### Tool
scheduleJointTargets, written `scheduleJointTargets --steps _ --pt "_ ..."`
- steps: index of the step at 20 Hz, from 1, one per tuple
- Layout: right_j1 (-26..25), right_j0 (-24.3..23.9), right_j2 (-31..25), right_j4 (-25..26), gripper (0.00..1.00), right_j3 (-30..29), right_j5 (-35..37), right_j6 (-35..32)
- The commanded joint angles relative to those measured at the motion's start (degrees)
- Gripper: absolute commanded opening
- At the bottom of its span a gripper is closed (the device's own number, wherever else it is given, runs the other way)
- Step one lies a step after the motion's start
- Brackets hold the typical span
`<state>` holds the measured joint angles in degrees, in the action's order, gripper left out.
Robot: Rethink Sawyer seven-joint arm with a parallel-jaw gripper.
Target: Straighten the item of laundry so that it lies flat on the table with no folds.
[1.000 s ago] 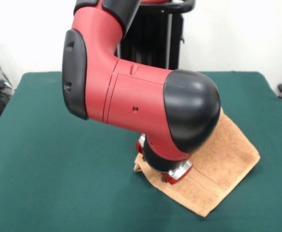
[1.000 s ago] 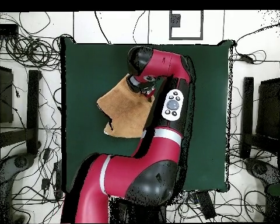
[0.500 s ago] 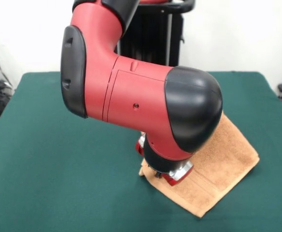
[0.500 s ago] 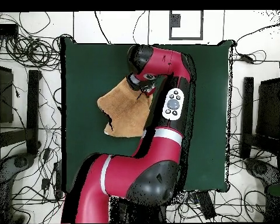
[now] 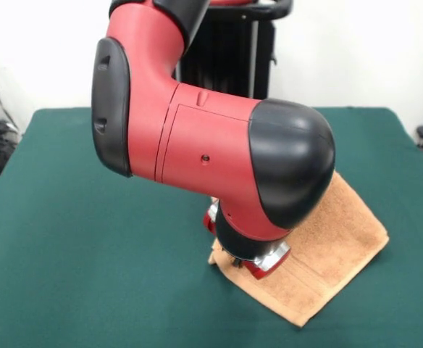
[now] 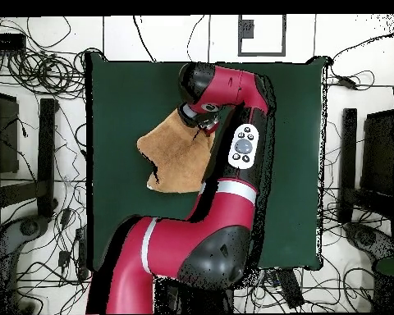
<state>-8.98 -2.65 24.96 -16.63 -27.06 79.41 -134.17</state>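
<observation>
One towel, gripper low on its corner.

I see the towel [image 5: 334,239] lying on the bench [image 5: 74,246] toward one side edge, mostly spread. My gripper [image 5: 253,265] sits down at the towel's corner nearest the bench's middle; I cannot tell whether it is wide or closed, the wrist hides it. Arm is bent sharply, elbow bulking over the cloth. Soft, light and limp, I judge; best taken by a corner or hem and dragged outward.

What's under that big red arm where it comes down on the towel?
Under the arm lies the orange-tan towel on the green table. The pincer's black tip shows, at the towel's corner. The arm covers part of the towel, so any folds there cannot be seen.
</observation>
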Motion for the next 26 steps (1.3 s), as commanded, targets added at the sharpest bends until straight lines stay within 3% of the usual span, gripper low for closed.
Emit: scheduleJointTargets --steps 1,5,7,11,15,26 --pt "0.98 1.26 -4.12 0.77 0.00 -5.66 -1.07 -5.38" --pt "4.53 1.75 -4.72 0.63 0.00 -10.54 -1.39 -5.27" --pt "8.69 2.69 -5.03 0.87 0.00 -17.00 -3.86 -5.14" --pt "18.96 5.18 -6.17 1.22 0.00 -35.15 -16.59 -4.49" --pt "23.78 7.43 -5.35 1.42 0.00 -44.90 -24.21 -6.71" --pt "29.10 5.68 -9.38 -0.45 0.00 -58.79 -39.72 -5.33"
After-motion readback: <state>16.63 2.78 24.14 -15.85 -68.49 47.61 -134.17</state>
